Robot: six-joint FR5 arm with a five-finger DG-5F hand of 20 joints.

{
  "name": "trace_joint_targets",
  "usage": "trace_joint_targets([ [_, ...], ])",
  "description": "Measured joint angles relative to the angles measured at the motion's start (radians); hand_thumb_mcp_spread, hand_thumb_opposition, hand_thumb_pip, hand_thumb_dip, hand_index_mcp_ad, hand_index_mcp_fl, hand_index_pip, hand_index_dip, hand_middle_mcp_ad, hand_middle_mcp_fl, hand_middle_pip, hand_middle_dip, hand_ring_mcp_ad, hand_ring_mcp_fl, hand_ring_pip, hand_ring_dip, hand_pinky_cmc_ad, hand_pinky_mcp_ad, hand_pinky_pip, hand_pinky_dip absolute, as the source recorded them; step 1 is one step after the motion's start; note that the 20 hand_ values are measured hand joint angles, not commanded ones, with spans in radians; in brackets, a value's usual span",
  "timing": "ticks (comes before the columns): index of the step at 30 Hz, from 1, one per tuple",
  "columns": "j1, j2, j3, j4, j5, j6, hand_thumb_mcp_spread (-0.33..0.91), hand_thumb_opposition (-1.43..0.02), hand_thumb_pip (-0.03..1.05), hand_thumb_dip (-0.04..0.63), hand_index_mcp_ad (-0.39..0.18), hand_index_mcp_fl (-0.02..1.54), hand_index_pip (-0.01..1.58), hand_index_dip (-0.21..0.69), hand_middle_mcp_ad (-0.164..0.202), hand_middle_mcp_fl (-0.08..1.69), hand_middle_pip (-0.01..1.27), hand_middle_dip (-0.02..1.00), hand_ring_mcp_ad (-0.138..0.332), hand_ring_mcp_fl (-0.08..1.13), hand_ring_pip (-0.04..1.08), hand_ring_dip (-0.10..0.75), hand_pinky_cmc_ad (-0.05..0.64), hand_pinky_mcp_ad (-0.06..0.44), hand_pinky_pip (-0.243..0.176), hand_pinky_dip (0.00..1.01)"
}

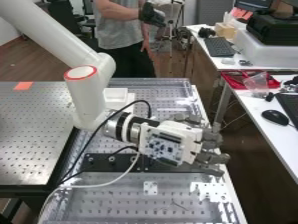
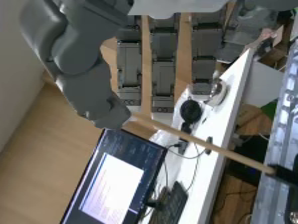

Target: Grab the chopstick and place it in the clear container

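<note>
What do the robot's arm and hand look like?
The arm is white and smooth, like fat rounded tubes, with a red ring round one end cap. Near the hand come black and silver bands. The hand has a white middle with a circuit board on it, and chunky grey fingers. A black cable and a pale one loop beside the arm.

White arm (image 1: 50, 32), red-ringed; hand (image 1: 189, 134) white, fingers (image 1: 213, 158) dark grey; chopstick (image 2: 201, 143) tan; bench (image 1: 120, 205) hole-dotted.
</note>
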Motion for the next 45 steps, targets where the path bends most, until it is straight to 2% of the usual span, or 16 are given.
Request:
trace_joint_targets([
  [5, 0.001, 0.005, -0.008, 0.002, 0.002, -0.004, 0.47, -0.8, 0.78, 0.339, -0.028, 0.01, 1.36, 0.026, 0.096, 0.37, 0.79, 0.62, 0.209, 0.38, 0.08, 0.443, 0.22, 0.164, -0.082, 0.18],
  [11, 0.003, 0.012, -0.018, 0.017, 0.024, -0.014, 0.47, -0.8, 0.78, 0.339, -0.024, 0.0, 1.35, 0.024, 0.099, 0.37, 0.81, 0.62, 0.209, 0.38, 0.07, 0.445, 0.22, 0.168, -0.082, 0.18],
  [26, 0.014, 0.008, -0.015, 0.021, 0.059, -0.021, 0.48, -0.8, 0.74, 0.339, -0.028, 0.27, 1.44, 0.024, 0.098, 0.5, 0.85, 0.64, 0.208, 0.46, 0.08, 0.48, 0.225, 0.166, -0.063, 0.18],
  [28, 0.014, 0.006, -0.014, 0.017, 0.062, -0.022, 0.48, -0.8, 0.74, 0.339, -0.028, 0.28, 1.44, 0.024, 0.098, 0.51, 0.85, 0.64, 0.208, 0.46, 0.07, 0.48, 0.222, 0.162, -0.049, 0.18],
  [36, 0.012, 0.001, -0.008, 0.007, 0.064, -0.025, 0.5, -0.8, 0.71, 0.34, -0.042, 0.3, 1.44, 0.024, 0.089, 0.53, 0.87, 0.64, 0.215, 0.47, 0.08, 0.499, 0.248, 0.157, -0.047, 0.18],
  [45, 0.011, 0.003, -0.007, 0.009, 0.068, -0.027, 0.5, -0.82, 0.71, 0.34, -0.051, 0.29, 1.43, 0.024, 0.082, 0.53, 0.88, 0.64, 0.201, 0.49, 0.08, 0.499, 0.258, 0.154, -0.031, 0.18],
])
